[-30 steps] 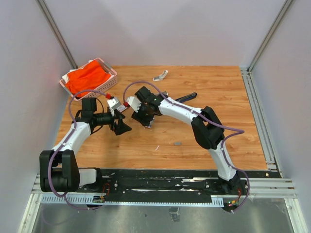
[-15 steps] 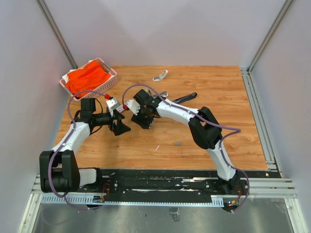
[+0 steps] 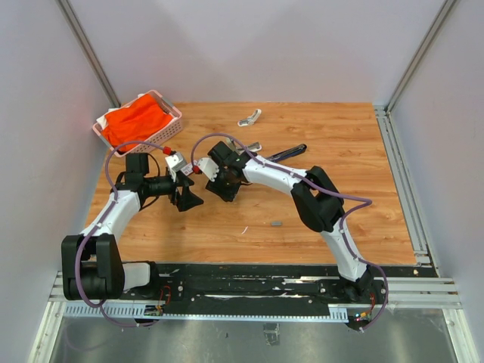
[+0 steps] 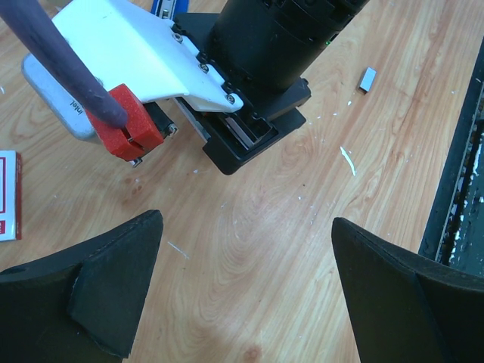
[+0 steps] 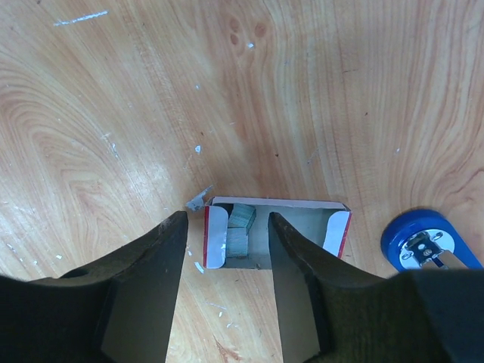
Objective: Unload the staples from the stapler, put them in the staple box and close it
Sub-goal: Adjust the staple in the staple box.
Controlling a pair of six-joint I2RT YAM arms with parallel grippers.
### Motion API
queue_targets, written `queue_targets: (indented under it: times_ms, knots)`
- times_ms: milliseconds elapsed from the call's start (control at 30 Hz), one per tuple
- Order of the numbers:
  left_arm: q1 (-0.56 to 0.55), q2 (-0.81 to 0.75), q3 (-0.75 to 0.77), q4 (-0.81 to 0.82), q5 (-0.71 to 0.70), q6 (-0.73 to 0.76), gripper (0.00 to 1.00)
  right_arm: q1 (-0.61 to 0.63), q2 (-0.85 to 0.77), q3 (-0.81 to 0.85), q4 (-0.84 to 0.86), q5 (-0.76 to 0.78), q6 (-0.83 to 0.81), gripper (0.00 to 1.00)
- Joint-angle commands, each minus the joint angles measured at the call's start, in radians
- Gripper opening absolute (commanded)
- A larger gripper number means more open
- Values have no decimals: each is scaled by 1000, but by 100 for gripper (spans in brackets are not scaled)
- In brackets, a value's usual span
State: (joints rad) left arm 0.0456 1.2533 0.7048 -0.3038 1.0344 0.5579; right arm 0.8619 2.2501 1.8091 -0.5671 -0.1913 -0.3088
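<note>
The stapler lies near the middle of the table, a little to the far side. The right arm's forearm crosses over it and hides most of it, so only its black end shows to the right of the arm. In the right wrist view its blue end sits on the wood just right of a small open box with red edges.

The staples are a short grey strip lying alone on the wood, nearer than the stapler and well apart from it. The left wrist view also shows the strip.

The right gripper points down at the table left of centre. Its claw is released, with the jaws partly apart and the small box showing in the gap. Whether the fingers touch the box cannot be told.

The left gripper sits just left of it and faces it. Its jaws are spread wide over bare wood.

A pink basket holding an orange cloth stands at the far left corner.
</note>
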Motion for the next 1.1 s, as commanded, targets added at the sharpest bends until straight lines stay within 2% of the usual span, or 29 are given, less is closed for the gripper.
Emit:
queue_targets:
  times_ms: [0, 333, 533, 1067]
  knots:
    - [9, -18, 10, -11, 27, 17, 98, 19, 20, -5, -23, 3, 14, 47]
    - [10, -17, 10, -11, 29, 17, 98, 23, 17, -9, -24, -4, 13, 40]
    - [10, -18, 9, -11, 29, 20, 98, 25, 10, -11, -23, -11, 12, 30]
    - [10, -18, 10, -13, 28, 22, 98, 28, 6, -7, -26, -10, 6, 27]
